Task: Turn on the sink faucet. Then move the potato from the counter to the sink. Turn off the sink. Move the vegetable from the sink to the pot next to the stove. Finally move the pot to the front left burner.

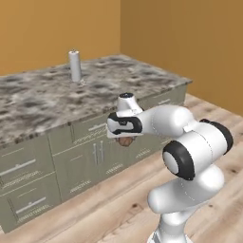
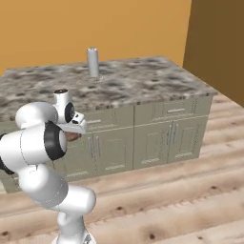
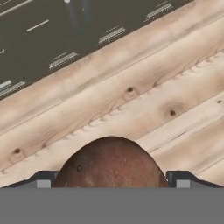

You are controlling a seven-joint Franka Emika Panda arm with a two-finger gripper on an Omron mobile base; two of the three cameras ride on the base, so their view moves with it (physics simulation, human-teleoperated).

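The potato (image 3: pixel 110 162) sits between the two dark fingertips of the claw (image 3: pixel 111 179), which stand wide apart with the brown, rounded body wedged between them, so the claw appears to be pinching the potato across its broad middle; that wide stance suits a thing this bulky. In the left base view the same brown lump (image 1: pixel 126 141) hangs just under the hand, with the arm folded in close to its own body and the hand pointing down over the wooden floor (image 3: pixel 131 100), in front of the grey cabinet drawers (image 1: pixel 28 190) and not above the bench (image 1: pixel 42 99). Tucking the arm in like this likely keeps the load steady and clear of the bench edge while the base travels. A grey upright cylinder (image 2: pixel 92 62) stands on the stone top, well apart from the hand. Neither sink nor pot can be made out here, so the potato is in transit, probably toward one of them.
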